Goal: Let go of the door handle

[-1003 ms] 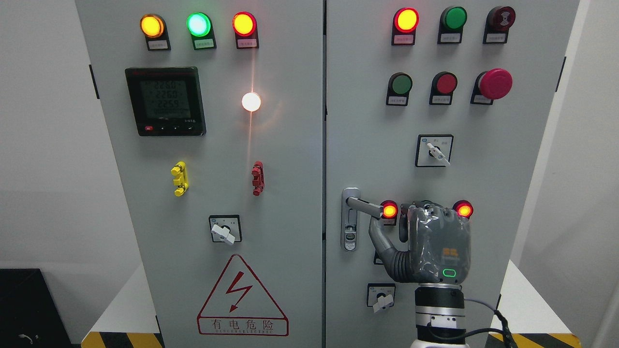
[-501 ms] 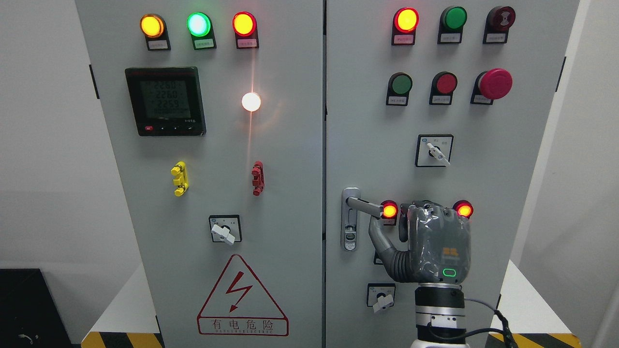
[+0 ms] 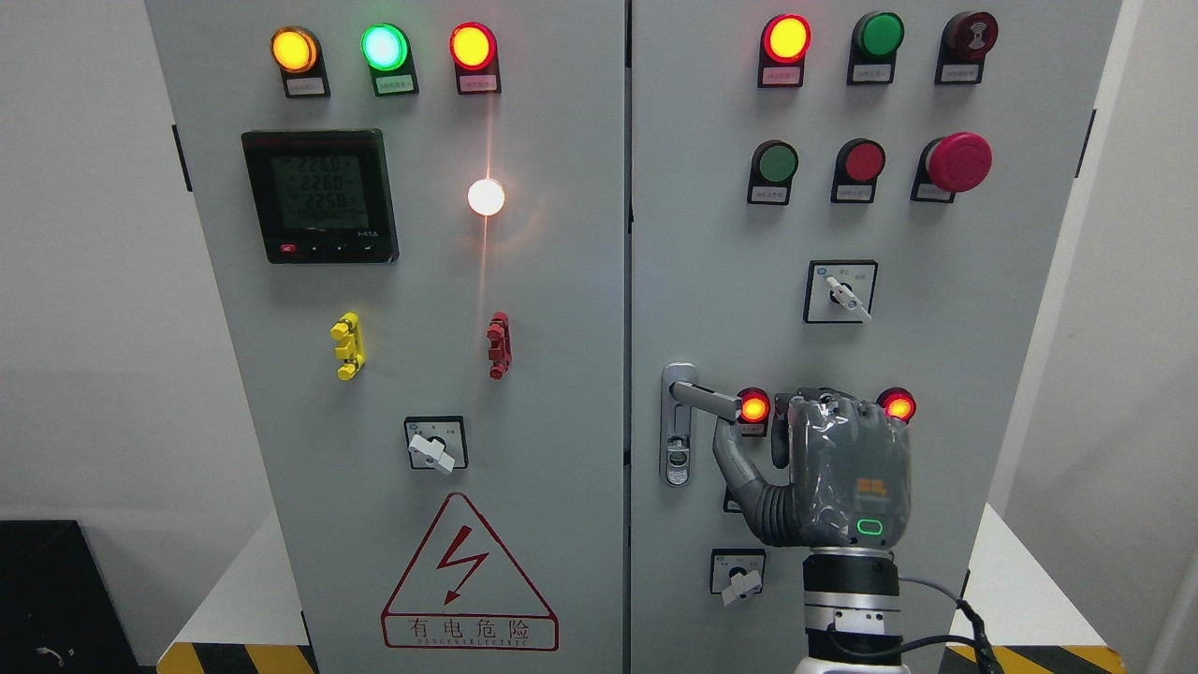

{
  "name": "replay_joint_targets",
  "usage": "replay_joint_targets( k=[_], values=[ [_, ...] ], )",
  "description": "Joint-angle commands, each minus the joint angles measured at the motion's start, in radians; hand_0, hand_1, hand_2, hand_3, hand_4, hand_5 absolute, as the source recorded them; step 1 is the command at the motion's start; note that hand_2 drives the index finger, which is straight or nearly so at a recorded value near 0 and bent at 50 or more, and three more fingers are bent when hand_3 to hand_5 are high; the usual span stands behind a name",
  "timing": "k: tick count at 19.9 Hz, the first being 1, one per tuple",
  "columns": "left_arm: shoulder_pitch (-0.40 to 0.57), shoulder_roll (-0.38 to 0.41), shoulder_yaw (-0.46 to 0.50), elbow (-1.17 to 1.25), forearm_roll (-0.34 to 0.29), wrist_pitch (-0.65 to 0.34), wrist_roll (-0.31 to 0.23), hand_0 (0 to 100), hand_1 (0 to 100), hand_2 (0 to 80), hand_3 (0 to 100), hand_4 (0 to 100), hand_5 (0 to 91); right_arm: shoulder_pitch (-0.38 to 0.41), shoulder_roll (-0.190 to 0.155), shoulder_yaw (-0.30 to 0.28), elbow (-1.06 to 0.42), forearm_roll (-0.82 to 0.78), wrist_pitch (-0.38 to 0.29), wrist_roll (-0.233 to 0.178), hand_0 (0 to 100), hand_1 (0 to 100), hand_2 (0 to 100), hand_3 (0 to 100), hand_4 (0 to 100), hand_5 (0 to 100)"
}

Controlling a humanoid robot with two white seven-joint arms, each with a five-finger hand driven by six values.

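The silver door handle [image 3: 704, 400] sits on the left edge of the cabinet's right door [image 3: 730, 234], its lever pointing right and slightly down. My right hand [image 3: 847, 473] comes up from the bottom edge, back of the palm facing me, just right of the lever. Its thumb [image 3: 733, 463] is spread out to the left, with the tip right under the lever's free end. The other fingers [image 3: 833, 404] point toward the door, right of the lever and not around it. The hand holds nothing. My left arm is out of view.
Two lit red lamps [image 3: 753, 407] [image 3: 898, 407] flank the hand. A rotary switch [image 3: 739, 573] sits below the thumb, another switch [image 3: 840, 292] above. The left door [image 3: 393, 281] carries a meter, lamps and a warning triangle. Striped table edges show at the bottom.
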Motion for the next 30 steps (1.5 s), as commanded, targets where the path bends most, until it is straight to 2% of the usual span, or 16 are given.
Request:
replay_joint_targets(
  k=[1, 30],
  values=[
    [0.000, 0.000, 0.000, 0.000, 0.000, -0.001, -0.001, 12, 56, 0.0, 0, 0, 0.0, 0.000, 0.000, 0.000, -0.005, 0.000, -0.001, -0.003, 46, 42, 100, 100, 95, 100],
    [0.000, 0.000, 0.000, 0.000, 0.000, -0.001, -0.001, 12, 56, 0.0, 0, 0, 0.0, 0.004, -0.002, 0.003, -0.004, -0.002, -0.001, -0.001, 46, 42, 99, 100, 95, 100]
  ],
)
